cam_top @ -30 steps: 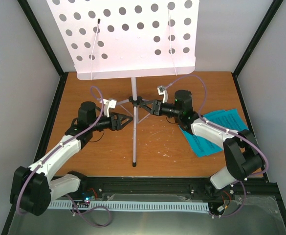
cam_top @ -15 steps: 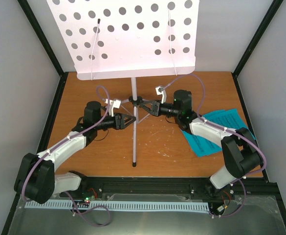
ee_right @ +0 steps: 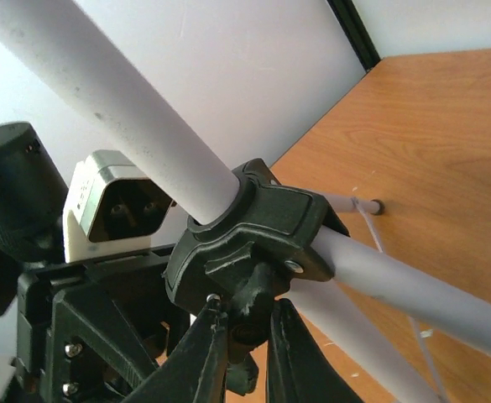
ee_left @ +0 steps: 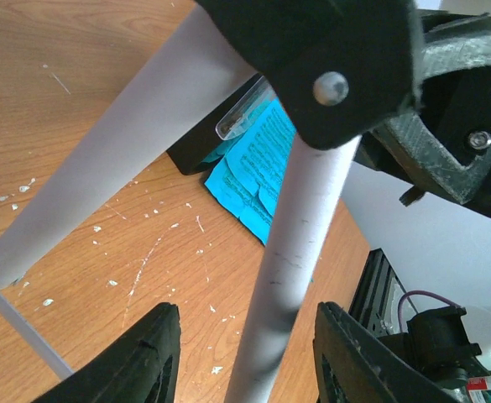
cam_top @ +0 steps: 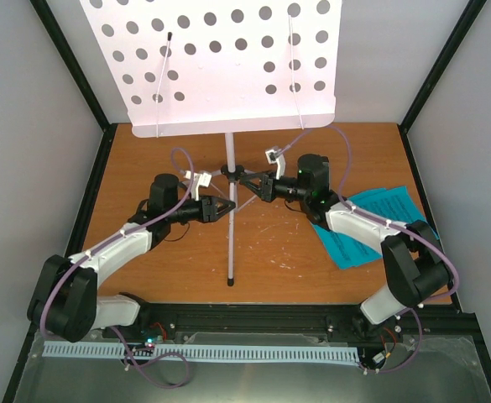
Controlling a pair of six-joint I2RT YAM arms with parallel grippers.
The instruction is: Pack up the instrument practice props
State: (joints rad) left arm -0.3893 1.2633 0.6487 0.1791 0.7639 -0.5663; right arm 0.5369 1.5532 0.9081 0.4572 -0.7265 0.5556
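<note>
Overhead and wrist views of a music stand (cam_top: 228, 113) being made ready for packing. The stand is upright near the middle of the table (cam_top: 295, 252), its perforated desk high above both arms and its tripod legs spread from a black collar (cam_top: 233, 173). The blue pages (cam_top: 371, 227) lie flat on the right of the table, partly under the right forearm; a dark object with a clear part (ee_left: 199, 151) sits just beside them, possibly the metronome, though too little shows to be sure.

Right gripper (cam_top: 251, 184): closed on the small knob (ee_right: 249, 323) under the collar. Left gripper (cam_top: 225, 207): jaws apart, straddling one white leg (ee_left: 295, 243) just below the collar, with a gap showing on either side; nothing is clamped.

Hazards, as judged from this arrangement:
- **Toppling:** the stand is tall and carries its weight at the top; if the knob is loosened while the leg is unheld, the legs may fold and the stand tip against a wall or onto an arm.
- **Sliding:** a pull on the knob off the collar's axis could drag the whole stand across the wood.
- **Snagging:** the right arm's cable (cam_top: 337, 138) loops close beneath the desk's lower edge and could catch there.
- **Creasing:** a sweep of the right forearm could crease or push the pages.
</note>
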